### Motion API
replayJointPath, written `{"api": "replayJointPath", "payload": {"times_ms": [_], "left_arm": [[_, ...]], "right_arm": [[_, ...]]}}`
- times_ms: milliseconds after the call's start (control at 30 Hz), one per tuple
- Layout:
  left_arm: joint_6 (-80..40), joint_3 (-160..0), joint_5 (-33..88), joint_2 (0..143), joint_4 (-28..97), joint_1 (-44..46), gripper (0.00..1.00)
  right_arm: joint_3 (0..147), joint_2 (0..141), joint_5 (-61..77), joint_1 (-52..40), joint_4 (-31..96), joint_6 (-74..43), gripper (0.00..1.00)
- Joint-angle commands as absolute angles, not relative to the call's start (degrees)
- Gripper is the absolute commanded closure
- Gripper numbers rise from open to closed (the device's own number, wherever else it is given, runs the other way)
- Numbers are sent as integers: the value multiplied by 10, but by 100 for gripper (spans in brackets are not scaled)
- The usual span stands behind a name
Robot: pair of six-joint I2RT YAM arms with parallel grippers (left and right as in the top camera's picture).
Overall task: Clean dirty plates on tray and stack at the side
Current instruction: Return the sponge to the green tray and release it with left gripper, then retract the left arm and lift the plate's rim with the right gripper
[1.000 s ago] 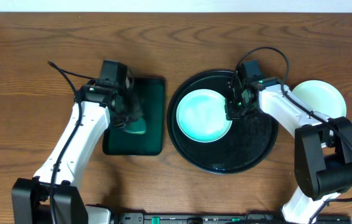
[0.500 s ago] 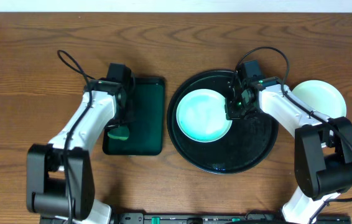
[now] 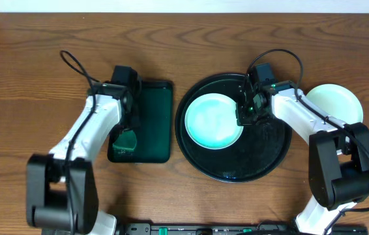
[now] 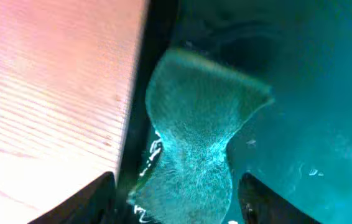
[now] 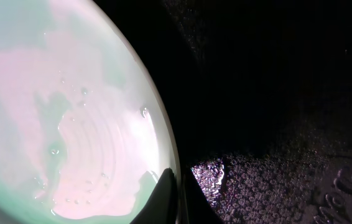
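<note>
Pinching the right rim of a mint plate (image 3: 212, 122), the right hand (image 3: 245, 115) has its fingers pressed together on the edge. That plate lies in the left half of the round black tray (image 3: 263, 156), its surface wet and streaky. Another pale plate (image 3: 336, 98) is on the desk (image 3: 41, 52) just right of the tray, partly under the right arm. The left hand (image 3: 129, 124) is over the green rectangular tray (image 3: 155, 111), fingers on either side of a green sponge (image 3: 127, 139); it's not clamped.
</note>
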State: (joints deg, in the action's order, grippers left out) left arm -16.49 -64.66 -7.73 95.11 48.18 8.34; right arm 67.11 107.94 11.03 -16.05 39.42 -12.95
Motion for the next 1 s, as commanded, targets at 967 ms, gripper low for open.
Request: {"api": "replayJointPath", "payload": {"times_ms": [967], "left_arm": [[-258, -695, -73, 779, 495, -121, 20]], "right_arm": [[653, 1070, 108, -166, 353, -128, 69]]}}
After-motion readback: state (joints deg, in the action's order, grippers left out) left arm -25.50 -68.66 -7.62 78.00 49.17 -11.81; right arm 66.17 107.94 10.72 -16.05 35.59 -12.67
